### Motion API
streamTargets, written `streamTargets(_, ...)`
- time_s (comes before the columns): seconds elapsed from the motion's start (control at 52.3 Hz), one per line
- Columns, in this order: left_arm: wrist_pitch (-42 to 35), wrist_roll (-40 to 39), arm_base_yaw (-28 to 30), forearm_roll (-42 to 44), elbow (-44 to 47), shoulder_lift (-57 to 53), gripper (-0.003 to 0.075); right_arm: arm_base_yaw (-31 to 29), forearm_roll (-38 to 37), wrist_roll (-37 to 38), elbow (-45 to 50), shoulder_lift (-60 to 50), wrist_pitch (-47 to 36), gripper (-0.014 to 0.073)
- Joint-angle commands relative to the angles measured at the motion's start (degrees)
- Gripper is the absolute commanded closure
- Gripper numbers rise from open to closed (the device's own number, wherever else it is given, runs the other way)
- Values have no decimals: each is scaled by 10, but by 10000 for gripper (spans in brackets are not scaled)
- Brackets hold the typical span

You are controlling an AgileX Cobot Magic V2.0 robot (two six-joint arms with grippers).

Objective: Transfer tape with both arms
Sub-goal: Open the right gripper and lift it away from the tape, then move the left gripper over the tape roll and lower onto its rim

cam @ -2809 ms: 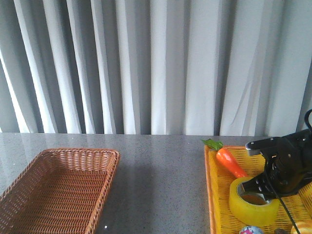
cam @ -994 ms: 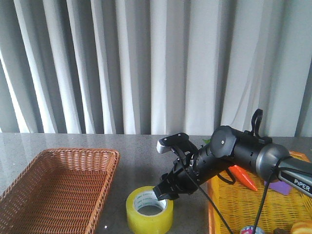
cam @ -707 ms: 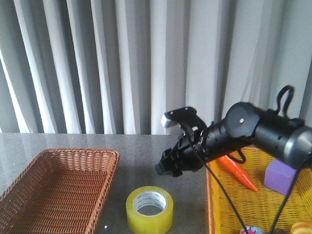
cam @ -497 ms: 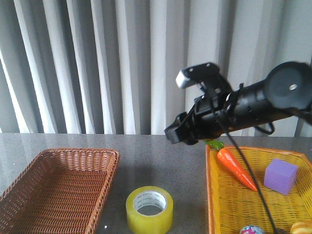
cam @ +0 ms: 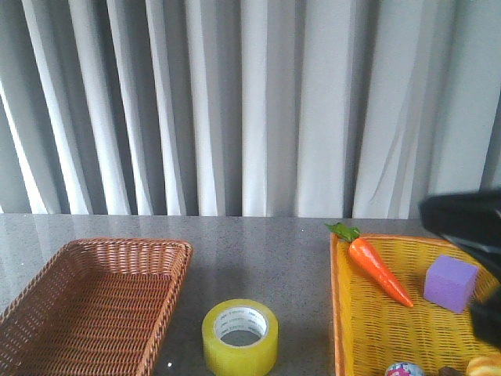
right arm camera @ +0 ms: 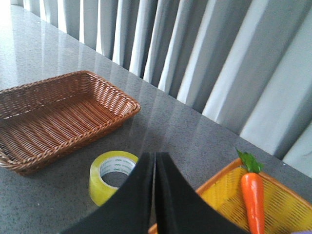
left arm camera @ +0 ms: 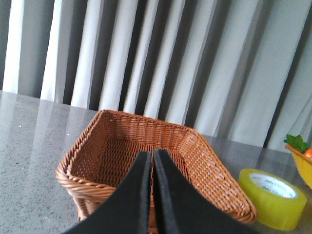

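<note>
Tape flat on the grey table, hole facing up, round yellow side all around. Short and wide, so no long way to point; white inside ring with small print showing. Between the brown basket and the yellow basket, near the front edge, touching neither. Nothing holding it.

Brown basket to the left, long and low, woven. Yellow basket to the right with a carrot lying slanted, green leaves toward the curtain, tip toward the front. Purple block beside the carrot, not touching. Small painted ball at the bottom edge, only partly seen.

Left gripper with both black fingers pressed together, only a thin line between them, nothing in between. Pointing over the brown basket, tape off to the side on the table.

Right gripper the same, fingers together and gripping nothing. Up above the table, looking down past the tape toward the brown basket, the carrot and the yellow basket's rim nearby. In the front view only a dark blurry piece of the right arm at the right edge, above the yellow basket.
</note>
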Motion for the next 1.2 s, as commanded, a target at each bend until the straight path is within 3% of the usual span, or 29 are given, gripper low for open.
streamTargets(0.0,-75,-26,0,-17,-20,-9,727,-1,-5,2,111,-95,-108,603)
streamTargets(0.076,-71,-62,-1,-14,-47,-9,727,-1,-5,4,201,-172,-130,601)
streamTargets(0.21,0,-54,-8,43,-141,20,723,-1,-2,42,315,-252,-134,600)
streamTargets(0.344,94,-34,-34,82,-264,121,694,-1,-4,75,376,-285,-161,599)
streamTargets(0.439,163,20,-63,73,-356,211,637,-1,-11,75,390,-288,-173,599)
streamTargets(0.631,273,199,-128,-40,-508,398,441,-1,-18,75,390,-288,-174,599)
streamTargets(0.783,306,358,-158,-169,-601,518,315,-1,-18,75,390,-288,-172,599)
streamTargets(0.975,365,469,-167,-272,-701,673,299,-1,-18,75,390,-288,-146,599)
streamTargets(1.185,420,511,-174,-284,-807,834,301,-1,-18,75,390,-288,-112,599)
